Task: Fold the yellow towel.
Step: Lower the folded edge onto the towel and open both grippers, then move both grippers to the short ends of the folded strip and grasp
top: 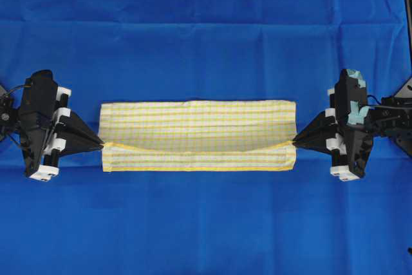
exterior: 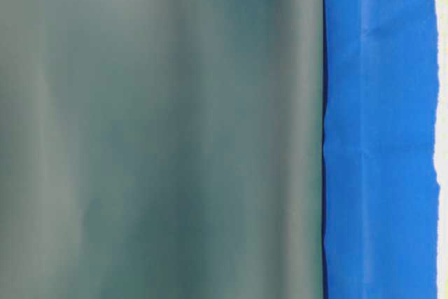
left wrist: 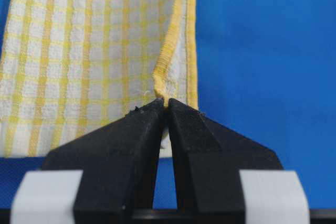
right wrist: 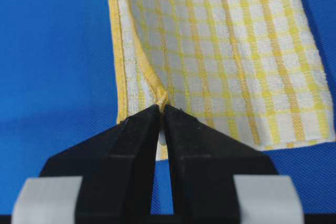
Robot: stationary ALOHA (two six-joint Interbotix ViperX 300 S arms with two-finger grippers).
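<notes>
With both ends pinched, the yellow towel (top: pixel 196 127) lies stretched left-right mid-worktop (top: pixel 206 223). Left claw (top: pixel 101 144) clamped on its left hem corner, right claw (top: pixel 295 140) clamped on the right one, likely to carry that taut edge across for a fold. No containers visible.

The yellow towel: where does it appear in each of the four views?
Overhead: the yellow towel lies at centre, between both grippers.
Table-level: a strip along the right edge.
Left wrist: upper left, its hem pinched by the left gripper.
Right wrist: upper right, hem pinched by the right gripper.
Shared landmark: the blue cloth.
</notes>
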